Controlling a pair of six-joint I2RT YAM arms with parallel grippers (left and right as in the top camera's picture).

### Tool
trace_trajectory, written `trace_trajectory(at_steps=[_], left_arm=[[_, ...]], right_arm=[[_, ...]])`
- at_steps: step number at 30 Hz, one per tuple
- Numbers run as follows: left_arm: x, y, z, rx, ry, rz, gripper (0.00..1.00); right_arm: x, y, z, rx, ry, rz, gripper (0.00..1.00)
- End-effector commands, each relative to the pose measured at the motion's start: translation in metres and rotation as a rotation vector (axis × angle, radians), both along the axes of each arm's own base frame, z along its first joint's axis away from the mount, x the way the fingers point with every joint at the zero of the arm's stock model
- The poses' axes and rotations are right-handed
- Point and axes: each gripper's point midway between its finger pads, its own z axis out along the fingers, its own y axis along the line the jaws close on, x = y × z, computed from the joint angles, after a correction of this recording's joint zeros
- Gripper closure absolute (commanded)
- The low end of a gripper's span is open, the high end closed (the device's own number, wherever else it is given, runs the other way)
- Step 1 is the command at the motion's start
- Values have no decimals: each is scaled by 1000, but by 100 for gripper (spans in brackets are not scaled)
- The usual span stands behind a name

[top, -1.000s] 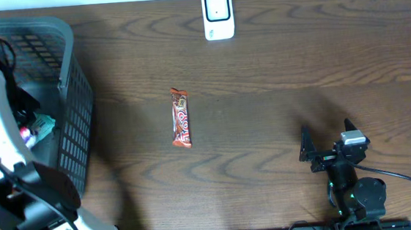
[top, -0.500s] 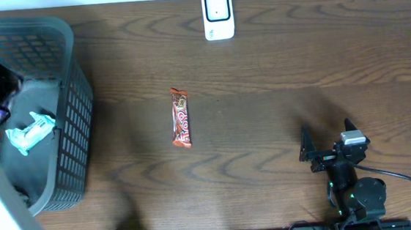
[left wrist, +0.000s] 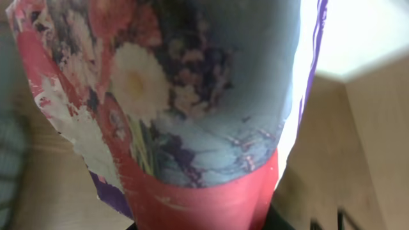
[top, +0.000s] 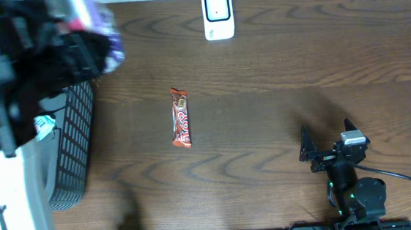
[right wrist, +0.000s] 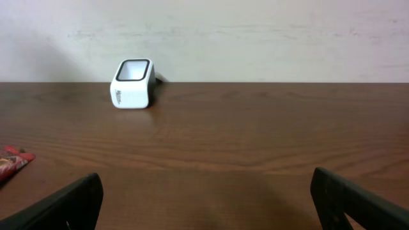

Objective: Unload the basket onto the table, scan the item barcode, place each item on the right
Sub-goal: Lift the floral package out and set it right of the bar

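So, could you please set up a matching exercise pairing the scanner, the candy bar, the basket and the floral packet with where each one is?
Things: 1 scanner; 2 candy bar; 3 basket; 4 floral packet.
Places: A at the left edge of the table; B in the left end effector; C at the far edge of the table; D near the middle of the table.
Pairs: 1-C, 2-D, 3-A, 4-B.

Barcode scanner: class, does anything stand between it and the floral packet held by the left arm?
Nothing visible does. Only bare table lies between the floral packet in the left gripper and the barcode scanner. The candy bar sits off that line, toward the robot.
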Motion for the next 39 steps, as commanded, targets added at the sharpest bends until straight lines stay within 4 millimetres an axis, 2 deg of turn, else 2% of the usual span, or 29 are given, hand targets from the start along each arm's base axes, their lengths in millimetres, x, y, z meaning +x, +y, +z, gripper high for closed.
trace_trajectory(at_steps=[1,6,8,16,22,25,26,27,28,31,33,37,38,39], left_arm=[[1,-37,-23,38,41,-168,93],[11,-64,-76,134,194,-217,92],[14,-80,-102,161,275,-258,92],[23,-131,-187,166,561,-264,93],[25,-139,-253,291,730,-166,93],[21,-144,-276,324,787,-179,91],[20,-145,-281,331,801,-182,85],[20,-145,-284,334,810,-182,71],[20,-145,-286,336,815,-182,63],[21,-143,-285,332,813,-178,62],[20,-140,-278,324,812,-173,57],[24,-125,-252,297,783,-139,49],[29,-117,-233,265,742,-119,39],[30,-114,-224,242,722,-114,28]], right_arm=[[0,-2,-1,-11,-1,-8,1],[0,-2,-1,-11,-1,-8,1],[0,-2,-1,-11,-1,-8,1],[0,-2,-1,-11,-1,-8,1],[0,-2,-1,-11,-1,-8,1],[0,-2,-1,-11,-1,-8,1],[0,-2,-1,-11,-1,-8,1],[0,-2,-1,-11,-1,-8,1],[0,-2,-1,-11,-1,-8,1],[0,-2,-1,-11,-1,-8,1],[0,-2,-1,-11,-1,-8,1],[0,-2,-1,-11,-1,-8,1],[0,-2,-1,-11,-1,-8,1],[0,-2,-1,-11,-1,-8,1]])
